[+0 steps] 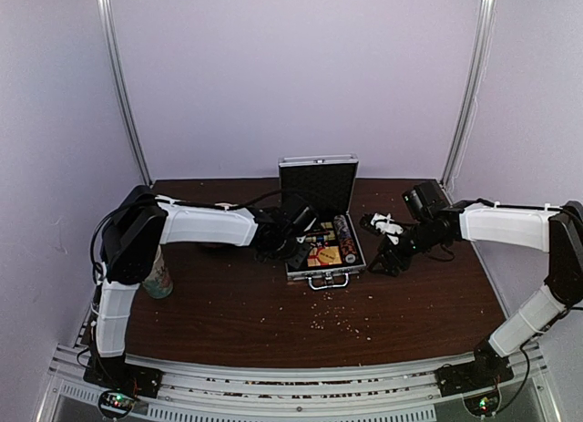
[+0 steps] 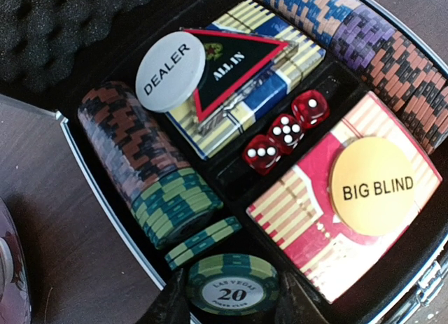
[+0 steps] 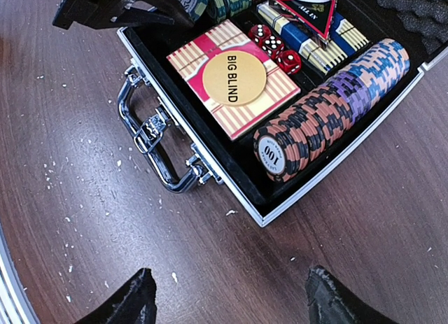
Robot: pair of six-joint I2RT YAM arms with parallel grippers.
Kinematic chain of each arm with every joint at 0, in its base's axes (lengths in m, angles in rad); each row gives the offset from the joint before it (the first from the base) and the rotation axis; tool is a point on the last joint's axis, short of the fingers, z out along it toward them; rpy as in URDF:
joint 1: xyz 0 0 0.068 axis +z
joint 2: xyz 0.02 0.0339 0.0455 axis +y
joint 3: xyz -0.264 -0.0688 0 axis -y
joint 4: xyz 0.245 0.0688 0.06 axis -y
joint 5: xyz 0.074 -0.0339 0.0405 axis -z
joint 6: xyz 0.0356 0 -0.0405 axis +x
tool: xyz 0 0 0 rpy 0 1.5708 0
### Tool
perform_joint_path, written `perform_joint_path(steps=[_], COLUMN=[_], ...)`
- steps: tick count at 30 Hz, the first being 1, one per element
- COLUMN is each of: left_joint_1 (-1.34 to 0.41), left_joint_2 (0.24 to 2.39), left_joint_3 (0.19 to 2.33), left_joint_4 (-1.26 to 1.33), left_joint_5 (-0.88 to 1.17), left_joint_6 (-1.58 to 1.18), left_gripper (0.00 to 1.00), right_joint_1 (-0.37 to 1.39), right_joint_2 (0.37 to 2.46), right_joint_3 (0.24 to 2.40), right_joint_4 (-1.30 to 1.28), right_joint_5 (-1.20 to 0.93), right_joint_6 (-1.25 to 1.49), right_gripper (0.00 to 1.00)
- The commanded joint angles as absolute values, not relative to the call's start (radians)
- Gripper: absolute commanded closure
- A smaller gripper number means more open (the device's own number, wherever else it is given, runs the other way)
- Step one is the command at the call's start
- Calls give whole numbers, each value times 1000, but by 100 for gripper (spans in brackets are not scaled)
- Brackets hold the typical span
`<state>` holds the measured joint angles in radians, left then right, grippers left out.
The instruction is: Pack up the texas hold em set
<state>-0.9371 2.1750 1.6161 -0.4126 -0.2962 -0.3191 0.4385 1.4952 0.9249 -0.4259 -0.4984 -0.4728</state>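
The silver case [image 1: 325, 269] lies open on the table, its lid [image 1: 317, 185] standing upright. Black trays inside hold rows of chips [image 2: 150, 166], a red-yellow card box [image 2: 301, 212] under a yellow BIG BLIND disc [image 2: 373, 185], three red dice [image 2: 285, 131] and a white DEALER disc [image 2: 170, 71]. My left gripper [image 2: 232, 299] is shut on a green 20 chip [image 2: 232, 282] over the near end of the left chip row. My right gripper [image 3: 227, 296] stands open above bare table, just off the case's front right corner [image 3: 260, 215].
A patterned paper cup [image 1: 158, 278] stands by the left arm's elbow. Pale crumbs [image 1: 339, 318] are scattered on the brown table in front of the case. The case's chrome handle [image 3: 150, 138] sticks out toward the near edge. A reddish rounded object [image 2: 10, 268] sits left of the case.
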Motion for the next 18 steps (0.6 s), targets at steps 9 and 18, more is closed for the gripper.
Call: perform_joint_path(steps=[9, 18], left_joint_1=[-939, -939], left_joint_2=[2206, 2220], left_joint_3=[1655, 1655], left_joint_4=[-348, -349], left_joint_5=[-339, -334], left_joint_6=[-298, -298], left_gripper=[62, 55], right_joint_1=[434, 434], right_joint_2=[1522, 1532], right_joint_3=[957, 960], right_joint_4=[-453, -459], right_joint_5=[-495, -498], right_joint_6=[-489, -492], right_gripper=[26, 25])
